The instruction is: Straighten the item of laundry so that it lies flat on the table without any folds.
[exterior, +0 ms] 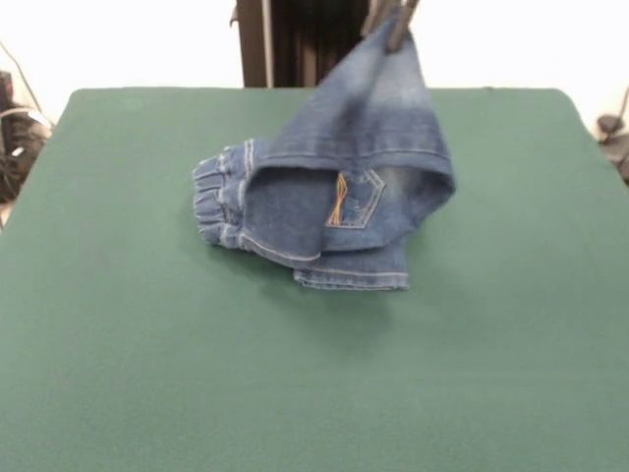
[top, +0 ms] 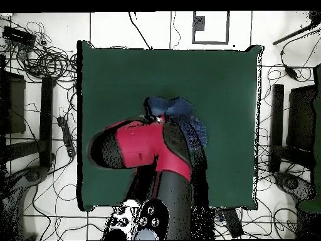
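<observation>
Hanging from the top centre of the front view, the tool (exterior: 398, 22) was pinched on one leg of the jeans (exterior: 329, 202), its grey fingers (exterior: 401, 29) pressed together on the denim at the upper edge of the frame. That leg rose as a pale, faded cone toward the tool, while the rest of the jeans lay bunched on the bench (exterior: 147, 344) a little above the middle of the frame. The gathered waistband (exterior: 216, 205) sat at the left of the heap, lying on the green cloth. A back pocket (exterior: 356, 200) with orange stitching faced the camera near the centre of the pile, and a folded hem (exterior: 352, 278) rested flat at the lower edge of the heap.

In the overhead view the red and black arm (top: 150, 147) reached up from the bottom of the frame and covered much of the jeans (top: 182, 113); only blue folds showed near the centre of the bench (top: 119, 75), above and to the right of the arm. Cables lay on the floor (top: 37, 63) around the bench.
</observation>
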Tool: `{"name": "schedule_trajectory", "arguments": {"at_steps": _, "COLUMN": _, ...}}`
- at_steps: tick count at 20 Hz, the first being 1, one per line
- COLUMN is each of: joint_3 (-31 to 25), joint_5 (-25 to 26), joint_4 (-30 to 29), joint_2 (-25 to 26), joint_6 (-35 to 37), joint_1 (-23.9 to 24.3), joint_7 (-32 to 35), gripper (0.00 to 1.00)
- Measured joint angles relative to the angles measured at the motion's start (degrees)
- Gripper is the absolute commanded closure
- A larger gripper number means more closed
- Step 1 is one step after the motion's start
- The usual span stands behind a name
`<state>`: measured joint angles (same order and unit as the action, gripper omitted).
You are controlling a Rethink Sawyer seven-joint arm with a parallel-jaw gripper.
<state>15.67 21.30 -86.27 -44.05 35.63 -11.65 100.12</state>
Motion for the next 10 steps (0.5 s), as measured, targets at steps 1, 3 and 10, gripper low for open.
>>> {"name": "schedule_trajectory", "arguments": {"at_steps": 1, "joint_3": 0.2, "joint_5": 0.8, "joint_4": 0.3, "joint_2": 0.6, "joint_6": 0.0, "joint_1": -1.0, "joint_7": 0.0, "gripper": 1.00}}
{"name": "schedule_trajectory", "arguments": {"at_steps": 3, "joint_3": 0.7, "joint_5": 2.9, "joint_4": 0.9, "joint_2": 2.5, "joint_6": 0.0, "joint_1": -3.3, "joint_7": 0.0, "gripper": 1.00}}
{"name": "schedule_trajectory", "arguments": {"at_steps": 10, "joint_3": 2.6, "joint_5": 7.6, "joint_4": 1.1, "joint_2": 8.2, "joint_6": 0.0, "joint_1": -7.8, "joint_7": 0.0, "gripper": 1.00}}
